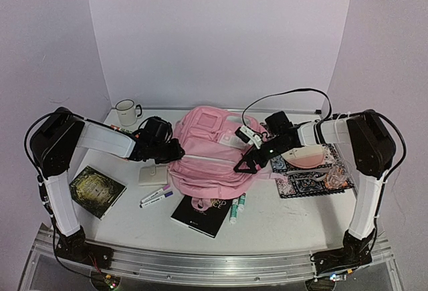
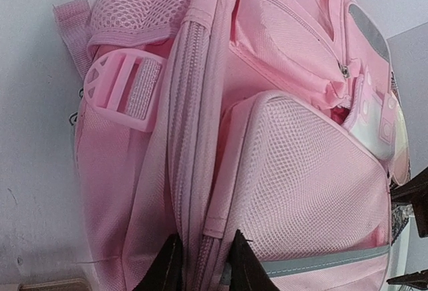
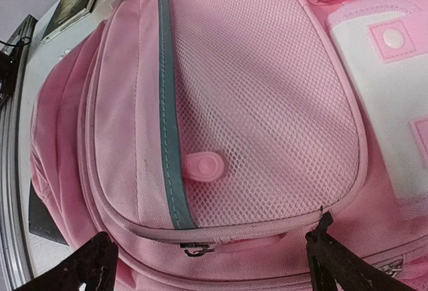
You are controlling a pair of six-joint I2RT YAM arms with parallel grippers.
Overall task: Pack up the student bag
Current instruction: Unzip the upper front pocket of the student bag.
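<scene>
The student bag [image 1: 212, 152] is a large pink backpack lying mid-table, its front pockets up. My left gripper [image 1: 175, 150] is at the bag's left side. In the left wrist view, my left gripper [image 2: 204, 271] has its fingertips [image 2: 244, 267] close together on the zipped seam [image 2: 190, 170] of the bag [image 2: 301, 190]. My right gripper [image 1: 245, 164] is open over the bag's right side. In the right wrist view, my right gripper [image 3: 214, 261] has its jaws wide apart over the mesh front pocket [image 3: 267, 104], straddling a small dark zip pull [image 3: 192, 247].
A white mug [image 1: 126, 112] stands at the back left. A dark book [image 1: 95, 190], a beige pad [image 1: 152, 174], two markers [image 1: 156, 197], a black notebook [image 1: 200, 215] and green-white tubes [image 1: 235, 209] lie in front. A patterned mat [image 1: 311, 178] with a pink dish [image 1: 306, 157] lies right.
</scene>
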